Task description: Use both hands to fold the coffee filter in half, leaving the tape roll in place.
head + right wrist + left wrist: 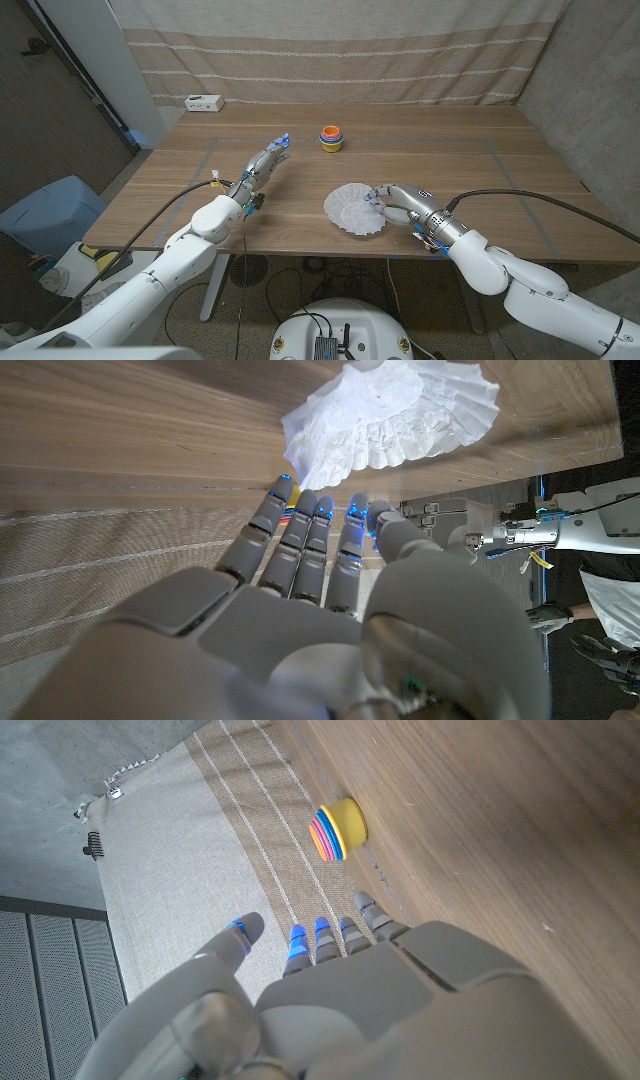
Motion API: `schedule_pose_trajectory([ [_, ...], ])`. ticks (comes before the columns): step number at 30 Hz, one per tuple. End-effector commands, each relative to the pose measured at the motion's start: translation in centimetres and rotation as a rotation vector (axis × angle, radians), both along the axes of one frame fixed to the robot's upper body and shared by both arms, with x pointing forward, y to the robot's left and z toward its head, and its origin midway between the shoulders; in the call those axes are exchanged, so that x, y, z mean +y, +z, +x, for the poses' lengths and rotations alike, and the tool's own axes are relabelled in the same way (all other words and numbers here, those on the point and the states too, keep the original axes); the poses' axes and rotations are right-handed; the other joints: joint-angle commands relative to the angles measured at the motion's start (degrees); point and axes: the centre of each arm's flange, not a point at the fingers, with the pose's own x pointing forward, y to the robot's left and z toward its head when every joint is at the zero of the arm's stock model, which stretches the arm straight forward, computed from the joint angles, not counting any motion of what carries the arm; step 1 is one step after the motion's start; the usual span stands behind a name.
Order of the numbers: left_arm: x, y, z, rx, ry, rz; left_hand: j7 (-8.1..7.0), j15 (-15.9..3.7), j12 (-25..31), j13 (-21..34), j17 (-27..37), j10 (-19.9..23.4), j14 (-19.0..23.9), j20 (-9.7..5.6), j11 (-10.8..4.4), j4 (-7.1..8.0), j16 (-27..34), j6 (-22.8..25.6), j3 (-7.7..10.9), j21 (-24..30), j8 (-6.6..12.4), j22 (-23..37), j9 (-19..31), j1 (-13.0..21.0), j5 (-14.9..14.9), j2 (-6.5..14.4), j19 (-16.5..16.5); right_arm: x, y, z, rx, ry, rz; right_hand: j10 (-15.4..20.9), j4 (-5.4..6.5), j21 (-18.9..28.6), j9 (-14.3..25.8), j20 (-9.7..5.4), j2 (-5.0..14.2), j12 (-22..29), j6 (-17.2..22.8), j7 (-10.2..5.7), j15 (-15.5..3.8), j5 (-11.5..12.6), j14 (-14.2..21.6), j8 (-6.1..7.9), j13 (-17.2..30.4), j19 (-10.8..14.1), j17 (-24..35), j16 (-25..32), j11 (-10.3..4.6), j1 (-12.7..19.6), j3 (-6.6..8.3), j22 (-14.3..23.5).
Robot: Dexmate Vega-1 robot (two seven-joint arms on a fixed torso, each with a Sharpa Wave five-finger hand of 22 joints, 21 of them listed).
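Head view: coffee filter [354,208] lay flat on the bench [480,170], its edge touching the right robot hand [385,200] fingertips; grip unclear. Left robot hand [268,160] hovered open, empty, well apart. Tape roll [331,138] beyond both.
Left wrist: fingers [318,942] extended, tape roll [338,829] ahead.
Right wrist: fingers [300,540] straight, filter [390,415] just past the tips.

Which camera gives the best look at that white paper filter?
The right wrist view: the coffee filter fills the frame's upper part, ruffled edge crisp, just beyond the right hand. The head view shows it whole but small. The left wrist view looks toward the tape roll instead.
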Motion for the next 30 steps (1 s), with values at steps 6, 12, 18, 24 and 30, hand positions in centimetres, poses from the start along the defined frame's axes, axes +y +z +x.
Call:
schedule_pose_trajectory([
  [6, -0.2, 0.0, 0.0, 0.004, -0.004, 0.008, 0.04, -0.36, -0.07, 0.07, 0.11, 0.2, -0.26, -0.69, -0.05, -0.03, -0.2, 0.33, 0.43, -0.41, -0.23, 0.09, 0.32, -0.21, 0.11, 0.23, 0.08, -0.4, -1.5, 1.3, 0.113, -0.065, -0.031, -2.83, 0.38, -0.58, 0.19, 0.08, -2.5, -1.73, -3.14, -0.41, -1.78, -0.35, -3.32, -1.96, 0.32, -1.22, 0.31, -1.12, 0.08, -1.48, -3.4, 0.13],
  [12, -0.3, -0.2, 0.0, 0.008, -0.002, 0.005, 0.02, -0.49, -0.12, 0.07, 0.1, 0.16, -0.25, -0.7, -0.06, -0.08, -0.21, 0.33, 0.34, -0.5, -0.26, 0.09, 0.32, -0.3, 0.08, -0.02, 0.11, -0.7, -1.6, 1.9, 0.177, -0.102, -0.05, -7.0, 1.1, -1.65, 0.25, 0.49, -3.92, -2.81, -7.88, -0.71, -1.64, -0.15, -7.15, -2.59, 0.43, -3.83, 0.12, -2.95, -0.53, -3.71, -6.48, 0.12],
  [18, -0.3, -0.3, -0.1, 0.003, 0.0, 0.001, -0.03, -0.52, -0.15, 0.07, 0.1, 0.18, -0.23, -0.63, 0.03, -0.09, -0.21, 0.32, 0.32, -0.61, -0.28, 0.09, 0.32, -0.36, 0.07, -0.08, 0.08, -0.9, -1.8, 2.3, 0.204, -0.154, -0.079, -9.32, 0.83, -2.03, 0.26, 0.81, -4.77, -3.03, -11.02, -1.03, -1.24, 0.18, -8.77, -2.8, 0.48, -4.94, -0.2, -3.91, -0.67, -4.14, -7.76, 0.1],
  [24, -0.3, -0.2, -0.3, -0.001, 0.005, 0.002, 0.0, -0.5, -0.17, 0.08, 0.11, 0.18, -0.29, -0.59, -0.03, -0.07, -0.24, 0.29, 0.3, -0.69, -0.3, 0.09, 0.32, -0.42, 0.06, -0.11, 0.09, -0.9, -2.1, 2.7, 0.205, -0.192, -0.102, -10.71, 0.05, -2.08, 0.26, 0.74, -4.81, -3.1, -12.7, -1.21, -1.34, 0.52, -9.68, -2.73, 0.49, -5.19, -0.57, -4.57, -1.05, -3.04, -7.8, 0.08],
  [30, -0.3, -0.5, -0.4, 0.003, 0.011, 0.009, -0.04, -0.55, -0.15, 0.08, 0.11, 0.28, -0.22, -0.6, -0.02, -0.07, -0.22, 0.26, 0.28, -0.77, -0.32, 0.09, 0.32, -0.46, 0.06, -0.14, 0.08, -1.1, -2.8, 3.4, 0.201, -0.226, -0.113, -10.87, -0.67, -1.94, 0.25, 0.15, -4.68, -2.82, -12.79, -1.65, -1.96, 0.83, -9.59, -2.31, 0.49, -4.87, -0.9, -4.8, -1.61, -1.59, -7.57, 0.05],
])
